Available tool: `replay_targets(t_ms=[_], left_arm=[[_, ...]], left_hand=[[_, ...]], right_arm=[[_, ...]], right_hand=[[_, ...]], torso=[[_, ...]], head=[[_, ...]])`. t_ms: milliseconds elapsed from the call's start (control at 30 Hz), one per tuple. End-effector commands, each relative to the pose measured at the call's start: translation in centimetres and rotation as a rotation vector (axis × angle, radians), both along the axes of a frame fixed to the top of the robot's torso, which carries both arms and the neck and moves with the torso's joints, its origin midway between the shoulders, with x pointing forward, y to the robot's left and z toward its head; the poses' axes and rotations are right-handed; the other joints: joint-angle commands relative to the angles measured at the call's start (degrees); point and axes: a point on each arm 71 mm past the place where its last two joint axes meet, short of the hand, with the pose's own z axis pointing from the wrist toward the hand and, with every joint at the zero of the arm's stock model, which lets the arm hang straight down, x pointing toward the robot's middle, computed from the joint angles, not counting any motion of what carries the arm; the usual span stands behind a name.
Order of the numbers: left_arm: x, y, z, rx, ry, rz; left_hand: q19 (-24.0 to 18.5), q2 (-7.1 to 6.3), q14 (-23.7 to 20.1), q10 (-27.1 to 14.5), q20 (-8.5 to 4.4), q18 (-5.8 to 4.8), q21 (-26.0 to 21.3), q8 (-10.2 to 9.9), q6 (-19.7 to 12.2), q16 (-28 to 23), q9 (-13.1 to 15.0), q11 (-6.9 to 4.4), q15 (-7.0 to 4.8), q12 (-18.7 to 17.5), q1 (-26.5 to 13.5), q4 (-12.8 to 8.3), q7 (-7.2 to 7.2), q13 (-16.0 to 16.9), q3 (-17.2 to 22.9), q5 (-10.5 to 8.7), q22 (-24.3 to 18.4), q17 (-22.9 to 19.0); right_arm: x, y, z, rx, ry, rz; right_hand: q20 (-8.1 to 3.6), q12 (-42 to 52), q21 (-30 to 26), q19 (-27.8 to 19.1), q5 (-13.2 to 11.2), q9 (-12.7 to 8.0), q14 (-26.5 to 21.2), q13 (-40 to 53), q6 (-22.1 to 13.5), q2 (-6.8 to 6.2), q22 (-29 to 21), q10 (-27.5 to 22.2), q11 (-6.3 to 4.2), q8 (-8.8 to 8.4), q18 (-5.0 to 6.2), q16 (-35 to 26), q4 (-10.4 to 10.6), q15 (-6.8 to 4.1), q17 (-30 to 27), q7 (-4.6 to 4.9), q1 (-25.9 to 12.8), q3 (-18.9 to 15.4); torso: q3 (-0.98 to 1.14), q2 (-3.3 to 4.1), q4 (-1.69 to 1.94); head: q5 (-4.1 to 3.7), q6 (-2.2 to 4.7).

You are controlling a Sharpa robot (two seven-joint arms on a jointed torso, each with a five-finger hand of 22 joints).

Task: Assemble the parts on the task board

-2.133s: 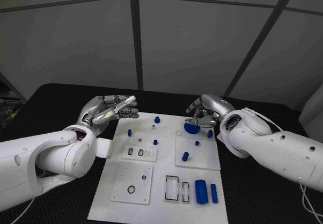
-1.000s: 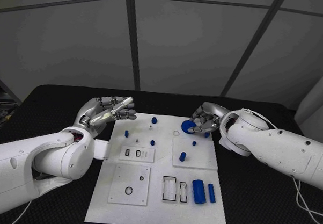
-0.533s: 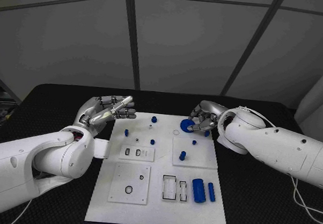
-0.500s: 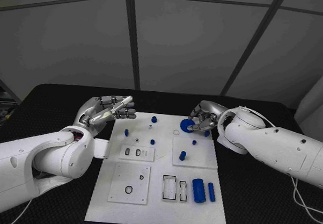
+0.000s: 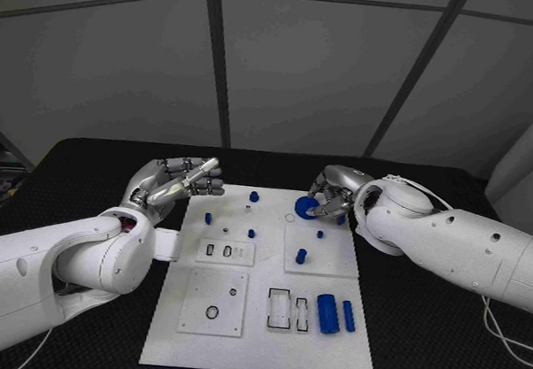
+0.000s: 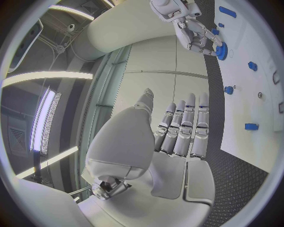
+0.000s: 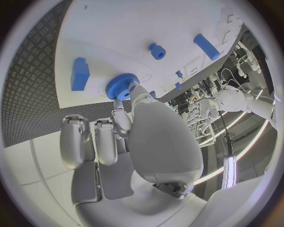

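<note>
- The blue gear (image 5: 307,207) sits at the far right corner of the task board (image 5: 263,344), directly under the right hand (image 5: 330,191), which is far nearer to it than the left.
- In the right wrist view the gear (image 7: 122,86) lies flat on the board, its hub facing the fingertips (image 7: 135,91), which pinch it from above.
- So the right hand holds the gear; whether it is seated on its spot I cannot tell.
- The left hand (image 5: 177,182) hovers off the board's far left corner over the desk (image 5: 88,175), fingers nearly straight and close together, holding nothing.
- Two blue cylinders (image 5: 328,314) lie near the board's near right side, untouched.
</note>
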Motion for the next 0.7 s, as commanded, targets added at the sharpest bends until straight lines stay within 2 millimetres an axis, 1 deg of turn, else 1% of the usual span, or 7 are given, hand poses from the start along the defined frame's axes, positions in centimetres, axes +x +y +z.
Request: replay_targets(t_ms=[33,200,333,500,567,667,700], left_arm=[[0.0,-0.1,0.2,-0.001,-0.011,-0.014],[0.0,-0.1,0.2,-0.001,-0.01,-0.013],[0.0,-0.1,0.2,-0.001,-0.01,-0.012],[0.0,-0.1,0.1,-0.001,-0.01,-0.013],[0.0,-0.1,0.1,-0.001,-0.01,-0.013],[0.0,-0.2,0.2,-0.001,-0.01,-0.013],[0.0,-0.2,0.2,-0.001,-0.01,-0.013]], left_hand=[[0.23,0.46,0.03,-0.43,-0.09,0.65,0.34,-0.32,0.05,-0.22,-0.05,-0.16,0.12,-0.18,0.08,-0.3,0.62,-0.06,-0.01,-0.25,0.09,0.05],[0.23,0.46,0.03,-0.43,-0.09,0.65,0.34,-0.32,0.05,-0.22,-0.05,-0.16,0.12,-0.18,0.08,-0.3,0.62,-0.06,-0.01,-0.25,0.09,0.05],[0.23,0.46,0.03,-0.43,-0.09,0.65,0.34,-0.32,0.05,-0.22,-0.05,-0.16,0.12,-0.18,0.08,-0.3,0.62,-0.06,-0.01,-0.25,0.09,0.05],[0.21,0.5,0.02,-0.49,-0.09,0.65,0.36,-0.37,0.04,-0.24,-0.05,-0.14,0.12,-0.23,0.06,-0.35,0.64,-0.06,-0.02,-0.25,0.09,0.05],[0.21,0.5,0.02,-0.49,-0.09,0.65,0.36,-0.37,0.04,-0.24,-0.05,-0.14,0.12,-0.23,0.06,-0.35,0.64,-0.06,-0.02,-0.25,0.09,0.05],[0.21,0.5,0.02,-0.49,-0.09,0.65,0.36,-0.37,0.04,-0.24,-0.05,-0.14,0.12,-0.23,0.06,-0.35,0.64,-0.06,-0.02,-0.25,0.09,0.05],[0.21,0.5,0.02,-0.49,-0.09,0.65,0.36,-0.37,0.04,-0.24,-0.05,-0.14,0.12,-0.23,0.06,-0.35,0.64,-0.06,-0.02,-0.25,0.09,0.05]], right_arm=[[-0.3,0.3,0.6,-0.023,-0.076,0.015],[-1.1,1.1,1.2,0.0,-0.123,0.04],[-2.0,2.4,1.7,0.003,-0.163,0.074],[-2.4,4.7,2.0,-0.002,-0.188,0.115],[-2.4,5.5,2.0,-0.003,-0.192,0.126],[-2.3,6.8,2.0,-0.002,-0.195,0.143],[-2.3,7.5,2.0,-0.002,-0.196,0.151]], right_hand=[[-0.11,0.61,0.28,0.64,0.58,0.07,3.96,0.64,0.73,0.31,5.88,0.56,-0.07,0.08,-0.46,0.27,0.09,-0.46,4.56,-0.18,0.86,0.85],[-0.24,1.82,0.67,1.26,1.48,-0.09,4.06,2.03,1.23,-0.04,6.73,1.31,-0.16,-0.22,-0.66,0.5,0.07,-0.56,5.04,-0.29,0.62,1.94],[-0.34,2.89,1.17,2.05,0.94,-0.21,4.15,3.25,1.77,-0.42,7.82,1.97,-0.24,-0.49,-0.91,0.72,-0.07,-0.64,5.47,-0.39,0.44,3.12],[-0.36,2.74,1.19,2.08,0.45,-0.3,4.14,3.19,1.89,-0.65,7.88,1.87,-0.25,-0.76,-0.92,0.73,-0.03,-0.64,5.49,-0.37,0.15,3.79],[-0.36,2.62,1.19,2.06,0.35,-0.34,4.13,3.1,1.87,-0.69,7.86,1.8,-0.23,-0.88,-0.91,0.71,0.0,-0.64,5.44,-0.35,0.05,4.02],[-0.36,2.5,1.18,2.04,0.32,-0.38,4.13,3.02,1.84,-0.73,7.85,1.72,-0.21,-1.0,-0.91,0.71,0.04,-0.62,5.44,-0.32,-0.07,4.25],[-0.36,2.5,1.18,2.04,0.32,-0.38,4.13,3.02,1.84,-0.73,7.85,1.72,-0.21,-1.0,-0.91,0.71,0.04,-0.62,5.44,-0.32,-0.07,4.25]], torso=[[0.01,-0.03,0.01],[-0.05,-0.08,0.05],[-0.06,-0.07,0.07],[-0.07,0.0,0.14],[-0.13,-0.01,0.23],[-0.17,0.02,0.27],[-0.14,0.04,0.24]], head=[[-0.02,0.07],[0.06,0.15],[0.18,0.22],[0.31,0.22],[0.4,0.13],[0.61,0.03],[0.76,0.02]])
